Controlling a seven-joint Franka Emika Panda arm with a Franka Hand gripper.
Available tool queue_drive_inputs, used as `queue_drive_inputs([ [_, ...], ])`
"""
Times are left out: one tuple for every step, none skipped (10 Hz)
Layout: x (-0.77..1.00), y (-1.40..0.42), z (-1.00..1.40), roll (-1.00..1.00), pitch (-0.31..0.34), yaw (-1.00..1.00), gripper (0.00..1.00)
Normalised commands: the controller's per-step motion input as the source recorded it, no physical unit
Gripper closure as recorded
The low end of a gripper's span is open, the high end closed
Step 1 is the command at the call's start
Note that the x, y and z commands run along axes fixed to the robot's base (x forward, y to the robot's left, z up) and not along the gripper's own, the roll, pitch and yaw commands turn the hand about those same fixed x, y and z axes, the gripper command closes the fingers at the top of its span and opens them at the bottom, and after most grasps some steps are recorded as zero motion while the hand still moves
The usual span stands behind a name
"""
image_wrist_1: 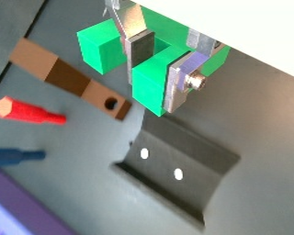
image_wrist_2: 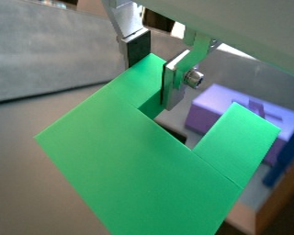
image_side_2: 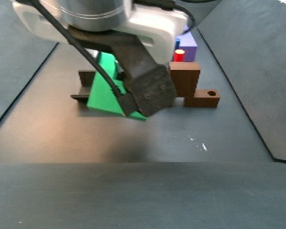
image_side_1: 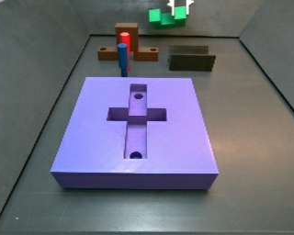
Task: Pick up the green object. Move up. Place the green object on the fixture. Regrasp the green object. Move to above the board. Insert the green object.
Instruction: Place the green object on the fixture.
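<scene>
— Wrist view first: where is the green object sitting?

— It is being held between the gripper's silver fingers, which are pinching one of its prongs, with the notch beside them. It is hanging clear above the dark floor. In a side view it is showing at the top centre of the frame, raised above the fixture.

— And around it?

— In a wrist view the fixture is lying lower centre, well below the piece. The red peg is standing at the left edge, beside the orange-brown stand. In a side view the board is filling the middle, its cross slot facing up, apart from the gripper.
</scene>
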Motion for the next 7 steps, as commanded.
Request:
queue_drive_inputs([
  [0.81, -0.30, 0.17, -0.37, 0.106, 0.00, 1.00],
  [0.75, -0.30, 0.15, -0.34, 0.151, 0.00, 1.00],
  [0.83, -0.24, 0.13, -0.37, 0.149, 0.00, 1.00],
  [0.95, -0.08, 0.07, -0.45, 0.171, 0.00, 1.00],
  [0.99, -0.01, 0.05, -0.51, 0.151, 0.00, 1.00],
  [1.00, -0.08, 0.01, -0.50, 0.123, 0.00, 1.00],
  [1.00, -0.14, 0.00, -0.47, 0.131, 0.00, 1.00],
])
